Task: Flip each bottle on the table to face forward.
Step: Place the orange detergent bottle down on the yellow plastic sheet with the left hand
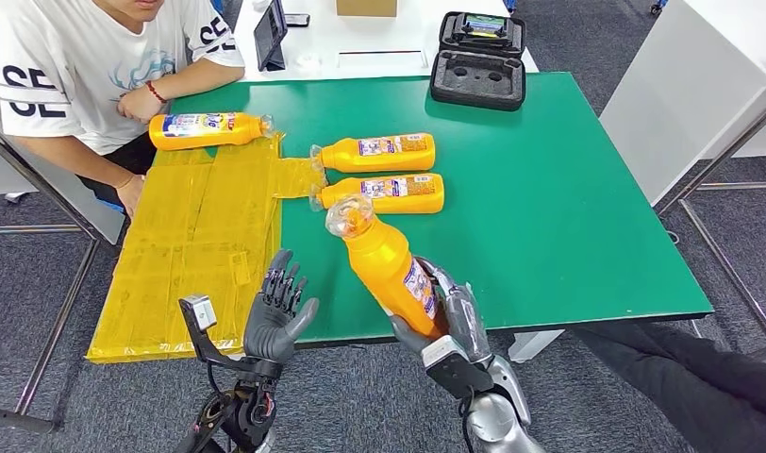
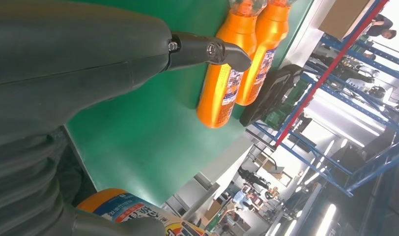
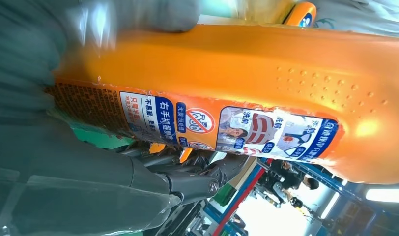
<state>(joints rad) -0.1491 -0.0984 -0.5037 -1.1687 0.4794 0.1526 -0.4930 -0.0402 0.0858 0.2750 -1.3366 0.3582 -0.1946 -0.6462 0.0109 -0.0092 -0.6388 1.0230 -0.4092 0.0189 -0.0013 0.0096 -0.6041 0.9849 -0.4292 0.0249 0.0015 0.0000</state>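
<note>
Orange bottle point(image 1: 387, 267) with clear cap held tilted above the green counter's point(image 1: 568, 217) near edge, right hand point(image 1: 455, 316) fingers wrapped around its base, label reading "右手", left hand point(image 1: 277, 311) fingers spread, empty, three more bottles point(image 1: 379, 153) lying flat beyond.

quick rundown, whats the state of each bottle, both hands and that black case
held bottle: lifted off the table, tilted, gripped near its base by the right robot hand
left robot hand: empty, fingers spread
two middle bottles: lying side by side on the green table
far bottle: lying near the yellow sheet
black case: lid open
</note>
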